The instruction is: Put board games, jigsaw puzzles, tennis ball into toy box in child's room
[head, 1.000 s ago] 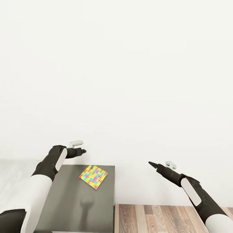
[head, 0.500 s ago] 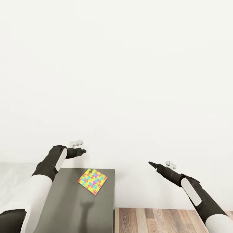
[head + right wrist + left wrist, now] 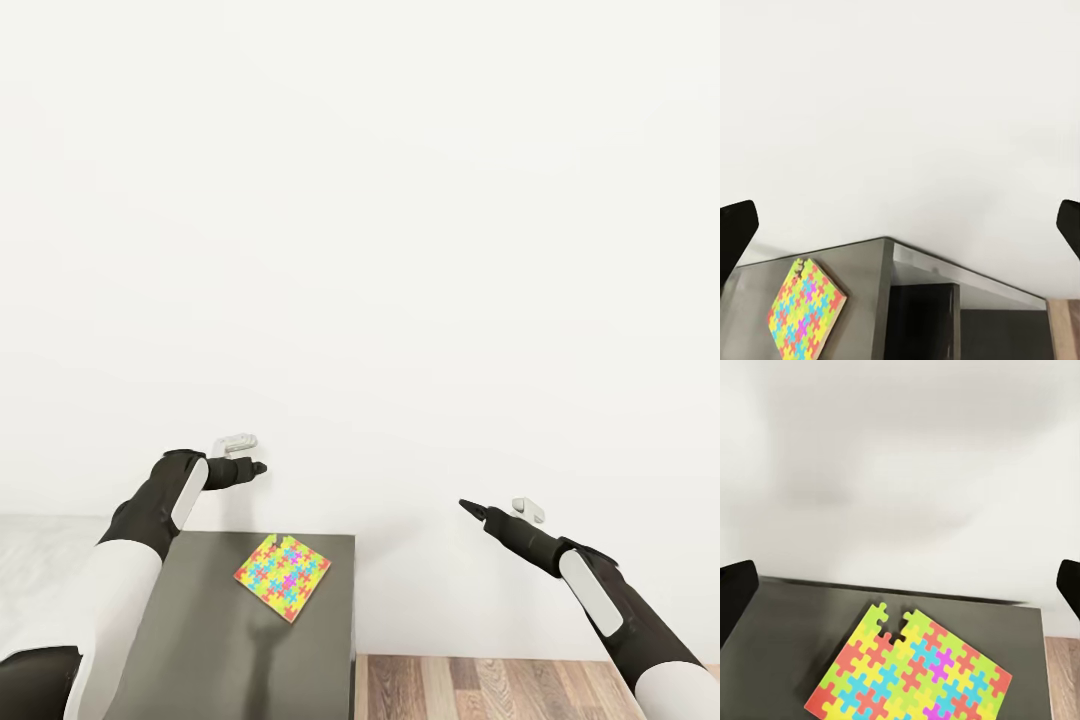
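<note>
Head view: a jigsaw puzzle (image 3: 283, 578) lies flat on the dark desk (image 3: 200, 650), near its far edge; no writing shows. The left pincer (image 3: 258, 467) hangs at its 12 o'clock, seemingly above it, the right pincer (image 3: 466, 505) over at 3 o'clock beyond the desk's edge. Wrist views: both pincers' jaws are spread wide and empty.

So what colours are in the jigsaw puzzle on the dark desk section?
Jigsaw puzzle: yellow-green, blue, red-orange, and some pink-purple pieces; clearest in the left wrist view.
</note>
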### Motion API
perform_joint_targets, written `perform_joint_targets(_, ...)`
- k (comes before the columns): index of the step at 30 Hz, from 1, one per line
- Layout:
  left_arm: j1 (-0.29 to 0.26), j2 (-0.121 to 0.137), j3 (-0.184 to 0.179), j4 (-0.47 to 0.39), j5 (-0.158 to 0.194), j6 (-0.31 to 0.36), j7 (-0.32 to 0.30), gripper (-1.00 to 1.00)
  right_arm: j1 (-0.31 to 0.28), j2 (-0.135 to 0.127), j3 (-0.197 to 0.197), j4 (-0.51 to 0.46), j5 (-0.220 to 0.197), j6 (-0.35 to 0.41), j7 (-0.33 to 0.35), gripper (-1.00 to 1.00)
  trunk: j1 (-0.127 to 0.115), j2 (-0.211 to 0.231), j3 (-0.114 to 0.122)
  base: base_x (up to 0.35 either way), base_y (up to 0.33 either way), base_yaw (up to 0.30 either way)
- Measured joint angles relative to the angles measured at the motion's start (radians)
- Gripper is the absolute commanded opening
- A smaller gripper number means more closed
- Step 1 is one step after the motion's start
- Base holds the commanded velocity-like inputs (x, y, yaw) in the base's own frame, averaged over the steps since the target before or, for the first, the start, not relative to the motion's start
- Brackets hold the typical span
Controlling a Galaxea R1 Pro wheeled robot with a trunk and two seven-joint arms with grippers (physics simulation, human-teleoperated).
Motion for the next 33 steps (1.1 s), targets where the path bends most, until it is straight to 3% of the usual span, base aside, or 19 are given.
perform_joint_targets(15, 0.001, 0.0, -0.036, 0.027, 0.001, -0.019, -0.001, 1.0, 0.0, -0.002, 0.0, -0.001, 0.0, 0.0, -0.003, 1.0, 0.0, 0.0, 0.0, 0.0, 0.0, 0.0)
perform_joint_targets(22, 0.002, 0.001, -0.037, 0.144, -0.002, -0.071, 0.0, 1.0, 0.0, -0.002, 0.0, -0.001, 0.001, 0.002, -0.008, 1.0, 0.0, 0.0, 0.0, 0.0, 0.0, 0.0)
perform_joint_targets(28, 0.001, 0.002, -0.037, 0.258, -0.001, -0.181, 0.0, 1.0, 0.001, -0.002, 0.0, -0.003, 0.002, 0.019, -0.008, 1.0, 0.0, 0.0, 0.0, 0.0, 0.0, 0.0)
perform_joint_targets(33, 0.001, 0.003, -0.034, 0.315, -0.001, -0.216, 0.0, 1.0, 0.001, -0.002, 0.0, -0.007, 0.002, 0.043, -0.008, 1.0, 0.0, 0.0, -0.001, 0.0, 0.0, 0.0)
